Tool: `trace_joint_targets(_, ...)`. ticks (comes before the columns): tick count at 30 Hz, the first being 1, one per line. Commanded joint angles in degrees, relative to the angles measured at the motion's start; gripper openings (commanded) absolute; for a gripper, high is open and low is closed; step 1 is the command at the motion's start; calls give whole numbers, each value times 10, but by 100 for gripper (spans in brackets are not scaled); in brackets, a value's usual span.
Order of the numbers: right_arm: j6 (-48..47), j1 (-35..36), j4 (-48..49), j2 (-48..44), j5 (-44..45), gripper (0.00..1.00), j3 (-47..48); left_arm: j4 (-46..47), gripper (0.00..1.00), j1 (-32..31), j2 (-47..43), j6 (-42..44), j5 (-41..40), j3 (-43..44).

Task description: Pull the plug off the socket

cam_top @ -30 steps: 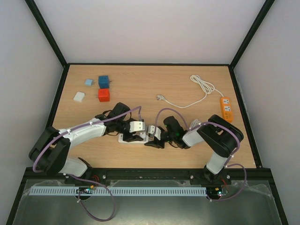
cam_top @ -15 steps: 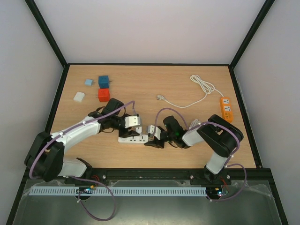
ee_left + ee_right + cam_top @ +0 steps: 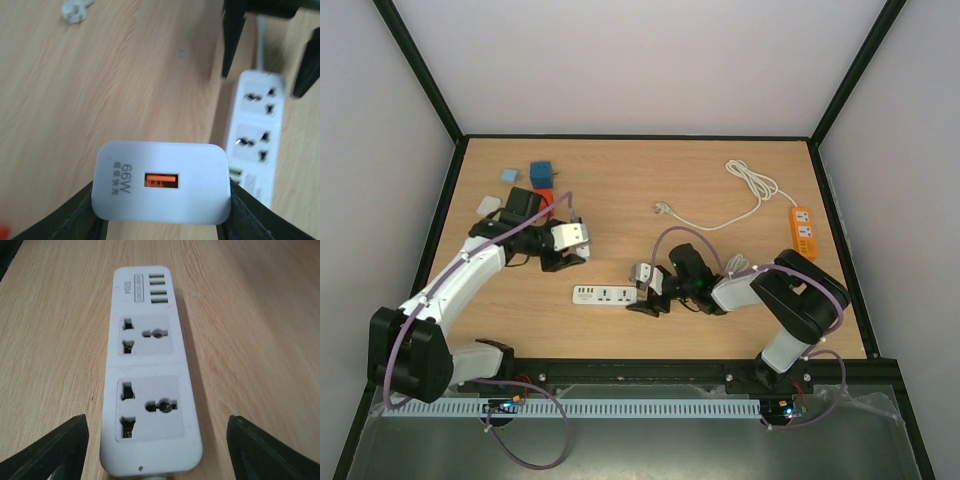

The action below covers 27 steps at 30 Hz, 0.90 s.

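Left hand (image 3: pixel 564 248): clamped on the plug, one finger against each short side, raised off the desk (image 3: pixel 620 180).
Plug (image 3: pixel 161 182): a white charger block between the left hand's fingers, its face with the orange USB port turned to the wrist camera; out of the socket strip and apart from it.
Socket strip (image 3: pixel 150 380): white, flat on the desk, both of its outlets bare; it lies between the right hand's fingers and reaches away from that hand, with the USB ports at the far end. From the left hand it lies off to the side, toward the right hand.
Right hand (image 3: pixel 157 437): fingers spread apart, one on each side of the strip's near end, with wood showing between the strip and the finger on the right of the wrist view.
Beyond the left hand: a blue cube (image 3: pixel 542 172), a red cube (image 3: pixel 542 197) and two small pale blocks.
Beyond the right hand: an orange strip (image 3: pixel 804 232) with a coiled white cable (image 3: pixel 745 190).
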Motion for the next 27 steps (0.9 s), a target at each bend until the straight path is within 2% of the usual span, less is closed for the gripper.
trace_joint_targets(1,1,3,-10,-35,-4,78,18,-102,31,55,-4,103,-37,46)
trace_joint_targets(5,6,3,-13,-55,-9,89,20,-149,32,126,24,173,-71,84)
trace_joint_targets(9,9,3,-18,-74,-8,95,23,-174,32,179,61,218,-114,119)
trace_joint_targets(18,22,3,-39,-125,-5,99,30,-150,32,236,127,253,-215,144)
trace_joint_targets(27,-39,3,-238,-155,-2,99,107,-81,32,236,195,275,-376,140)
